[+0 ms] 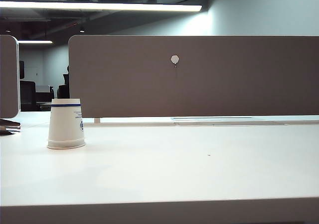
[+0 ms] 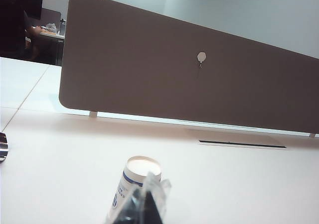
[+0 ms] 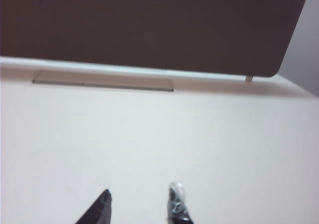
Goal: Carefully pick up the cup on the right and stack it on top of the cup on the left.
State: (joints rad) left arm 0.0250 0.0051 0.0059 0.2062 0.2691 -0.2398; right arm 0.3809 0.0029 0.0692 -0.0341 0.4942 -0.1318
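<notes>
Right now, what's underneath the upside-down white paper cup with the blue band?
The white paper cup with the blue band stands rim-down on the white table. Its opaque wall hides whatever is inside; neither gripper touches it.

1. White table below, pale and bare.
2. Brown divider beyond, peg on it.
3. Strip light overhead.
4. Dim office left of divider.

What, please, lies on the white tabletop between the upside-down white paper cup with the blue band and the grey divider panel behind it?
Nothing: in the left wrist view, bare white tabletop runs from the upside-down white paper cup to the grey divider panel.
</notes>
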